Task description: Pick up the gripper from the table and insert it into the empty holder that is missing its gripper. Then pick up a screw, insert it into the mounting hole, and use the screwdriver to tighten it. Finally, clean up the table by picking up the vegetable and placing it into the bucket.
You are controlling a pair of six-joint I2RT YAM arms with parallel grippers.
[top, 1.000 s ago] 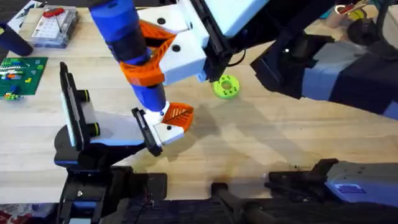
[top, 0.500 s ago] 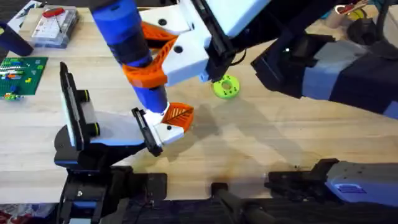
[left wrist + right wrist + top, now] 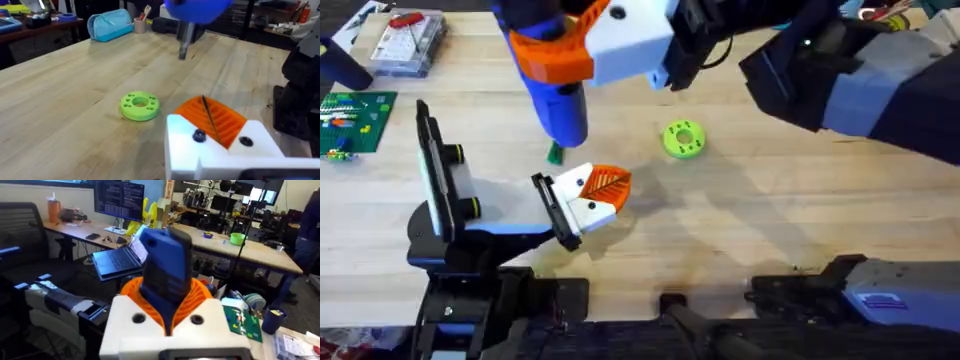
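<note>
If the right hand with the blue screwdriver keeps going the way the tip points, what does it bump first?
Probably the bare table. The right hand holds the screwdriver tip-down just beyond the mounted gripper. A small green thing lies near the tip; depth is unclear.

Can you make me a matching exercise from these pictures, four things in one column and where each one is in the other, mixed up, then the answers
Things:
1. screwdriver
2. lime-green disc
3. gripper
4. clear parts box

Places:
A. seated in the holder
B. lying flat on the bare table, to the right of the holder
C. at the far left corner of the table
D. clamped in the right gripper, off the table

Pairs: 1-D, 2-B, 3-A, 4-C
</note>
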